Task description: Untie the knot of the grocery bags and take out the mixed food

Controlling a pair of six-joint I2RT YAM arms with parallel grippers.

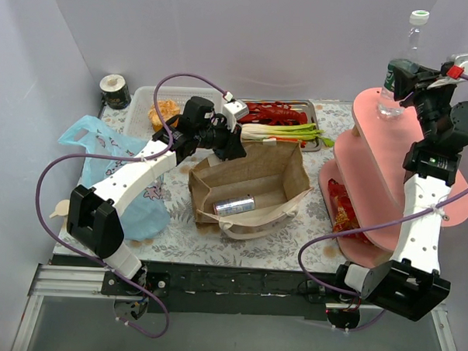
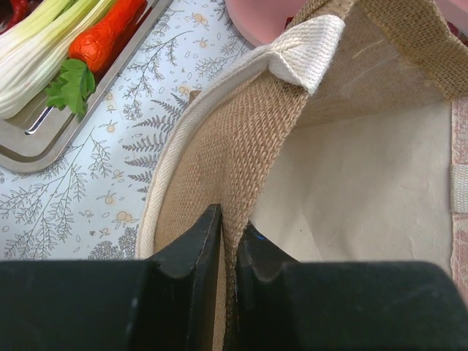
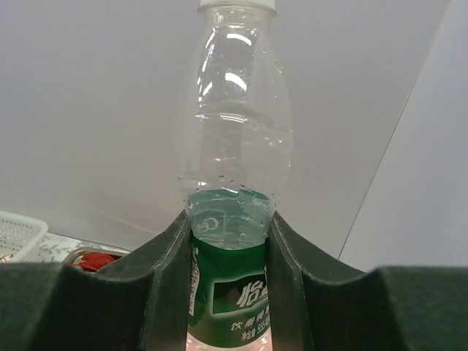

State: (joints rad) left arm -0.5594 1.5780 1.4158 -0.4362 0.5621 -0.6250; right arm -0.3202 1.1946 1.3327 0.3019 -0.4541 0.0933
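Brown bag (image 1: 290,176) stands open mid-table, drink can (image 1: 234,206) lying inside; left gripper (image 2: 228,219) is pinched down on its woven rim, right gripper (image 3: 228,227) clamps a water bottle (image 3: 234,131) on the pink stand (image 1: 370,162). Risk: hauling one wall could tip the bag and roll the can. Left arm (image 1: 137,171) reaches low across the blue bag (image 1: 92,138); right arm (image 1: 423,207) stretched high

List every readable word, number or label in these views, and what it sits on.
"怡": large white character on the green label of the water bottle, right wrist view.
Smaller print below it: too blurred to read.
Too small to read: print on the drink can in the brown bag and on the red snack packet.
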